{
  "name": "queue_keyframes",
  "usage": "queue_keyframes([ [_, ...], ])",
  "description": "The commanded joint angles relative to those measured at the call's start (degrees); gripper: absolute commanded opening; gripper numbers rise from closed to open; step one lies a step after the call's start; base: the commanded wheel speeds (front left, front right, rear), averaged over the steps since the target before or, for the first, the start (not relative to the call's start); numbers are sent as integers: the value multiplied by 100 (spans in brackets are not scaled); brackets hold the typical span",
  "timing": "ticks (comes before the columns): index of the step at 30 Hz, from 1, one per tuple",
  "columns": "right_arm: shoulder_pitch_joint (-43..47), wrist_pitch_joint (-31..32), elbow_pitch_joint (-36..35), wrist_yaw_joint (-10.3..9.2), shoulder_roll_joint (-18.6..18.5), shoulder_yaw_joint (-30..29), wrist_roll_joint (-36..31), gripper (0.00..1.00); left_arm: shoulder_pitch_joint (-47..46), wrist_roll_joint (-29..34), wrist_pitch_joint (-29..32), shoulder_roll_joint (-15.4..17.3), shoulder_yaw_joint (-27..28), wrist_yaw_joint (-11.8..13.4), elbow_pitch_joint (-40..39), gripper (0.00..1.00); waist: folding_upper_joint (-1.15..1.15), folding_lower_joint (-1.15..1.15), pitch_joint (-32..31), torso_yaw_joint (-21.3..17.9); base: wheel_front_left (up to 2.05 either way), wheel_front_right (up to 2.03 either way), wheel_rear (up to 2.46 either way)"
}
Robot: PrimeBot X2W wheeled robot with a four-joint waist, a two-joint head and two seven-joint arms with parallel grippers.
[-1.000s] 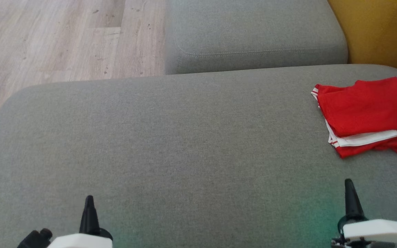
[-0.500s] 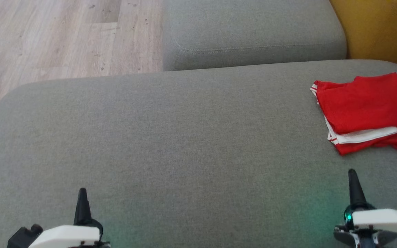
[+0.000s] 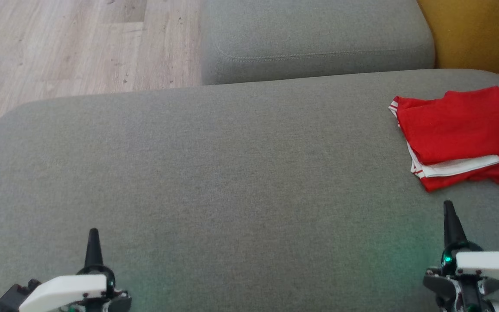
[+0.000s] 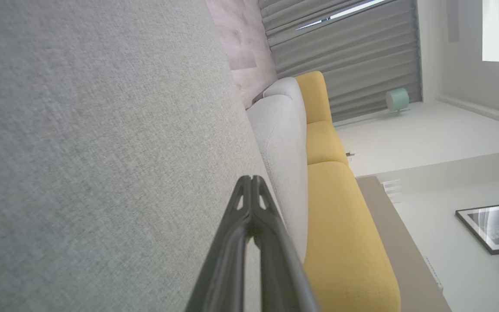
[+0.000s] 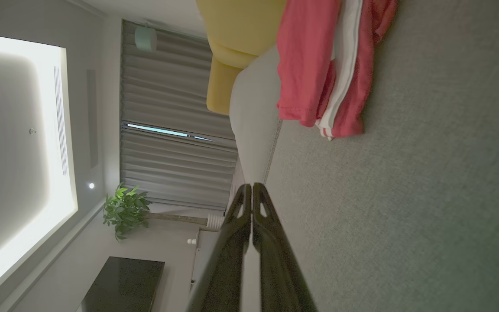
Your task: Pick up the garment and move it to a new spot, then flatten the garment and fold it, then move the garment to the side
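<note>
Near right edge of cushion (image 3: 232,173): garment (image 3: 453,128) folded | right hand (image 3: 448,208) closed, nearby

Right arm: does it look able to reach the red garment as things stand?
Probably yes. The folded red garment lies just ahead of the right gripper, only bare gray cushion between them. The gripper is shut and would need to open first.

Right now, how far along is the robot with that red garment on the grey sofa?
It looks nearly finished. Done: the red garment lies folded in layers at the right side of the grey cushion. In hand: nothing; the left gripper and right gripper are shut, empty and apart from it. Left: probably little, perhaps only neatening its uneven near edge.
</note>
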Motion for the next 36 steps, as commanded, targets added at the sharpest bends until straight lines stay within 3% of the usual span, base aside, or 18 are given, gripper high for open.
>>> queue_keyframes([
  [1, -392, 75, -185, -3, -137, 44, 218, 0, -362, -216, 52, 57, 270, -67, -139, 0, 0, 0, 14, -7, 0, 0, 0],
  [22, -773, 437, -127, -4, -133, -172, 1519, 0, -734, -1607, 414, 41, 706, -336, 4, 0, 0, 0, 149, -73, 0, 0, 0],
  [36, -777, 462, -125, -4, -111, -203, 1497, 0, -738, -1581, 444, 14, 744, -337, 7, 0, 0, 0, 149, -73, 0, 0, 0],
])
